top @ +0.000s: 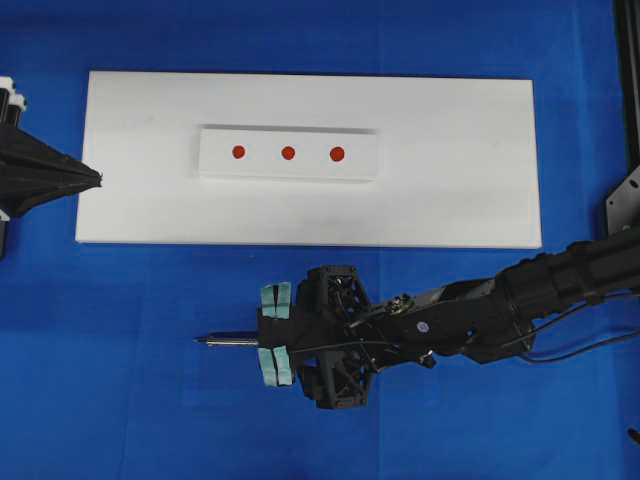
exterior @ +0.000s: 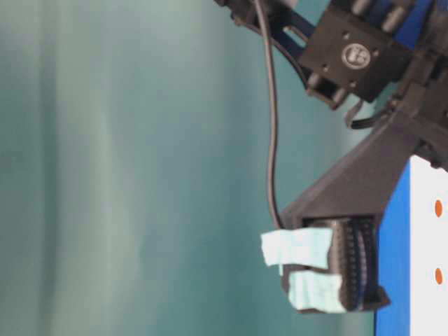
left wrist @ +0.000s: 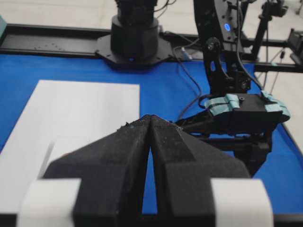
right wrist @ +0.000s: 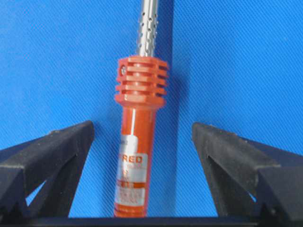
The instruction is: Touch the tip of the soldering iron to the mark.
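The right gripper [right wrist: 142, 142] stood spread wide, its fingers [right wrist: 57, 151] clear of the soldering iron [right wrist: 138, 156] lying between them on the blue cloth [top: 120, 380], tip [top: 200, 341] pointing away, short of the mark [top: 288, 153]; the left gripper [left wrist: 149, 123] was closed

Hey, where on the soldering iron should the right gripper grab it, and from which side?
Grip the smooth red-orange handle of the soldering iron, below its ribbed collar, coming from above. It lies flat on the blue cloth between the open fingers of the right gripper; the shaft is thin.
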Robot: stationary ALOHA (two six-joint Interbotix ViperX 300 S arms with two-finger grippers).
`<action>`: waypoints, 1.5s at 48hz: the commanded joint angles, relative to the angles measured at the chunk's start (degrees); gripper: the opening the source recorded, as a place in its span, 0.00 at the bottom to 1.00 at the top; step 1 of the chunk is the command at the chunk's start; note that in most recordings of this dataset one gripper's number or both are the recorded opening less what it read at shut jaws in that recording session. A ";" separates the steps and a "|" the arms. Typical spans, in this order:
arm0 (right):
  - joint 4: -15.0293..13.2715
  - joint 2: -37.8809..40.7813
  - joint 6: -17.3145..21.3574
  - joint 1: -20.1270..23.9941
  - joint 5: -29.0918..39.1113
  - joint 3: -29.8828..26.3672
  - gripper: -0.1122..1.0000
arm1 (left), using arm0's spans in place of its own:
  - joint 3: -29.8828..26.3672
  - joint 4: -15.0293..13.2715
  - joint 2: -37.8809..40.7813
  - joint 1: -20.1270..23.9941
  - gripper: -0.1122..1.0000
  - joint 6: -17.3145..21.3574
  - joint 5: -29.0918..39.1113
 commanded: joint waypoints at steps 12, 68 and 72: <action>0.09 -11.51 -0.18 0.70 10.55 -2.55 0.89 | -0.70 0.09 0.26 -0.09 0.10 -0.09 -0.26; -0.09 -18.28 -11.87 -15.21 18.54 -3.87 0.89 | -0.70 0.09 0.35 -0.09 0.10 -0.35 -0.18; -0.09 -18.46 -12.39 -16.00 18.11 -3.78 0.89 | -0.70 0.09 0.26 -0.09 0.10 -0.35 0.09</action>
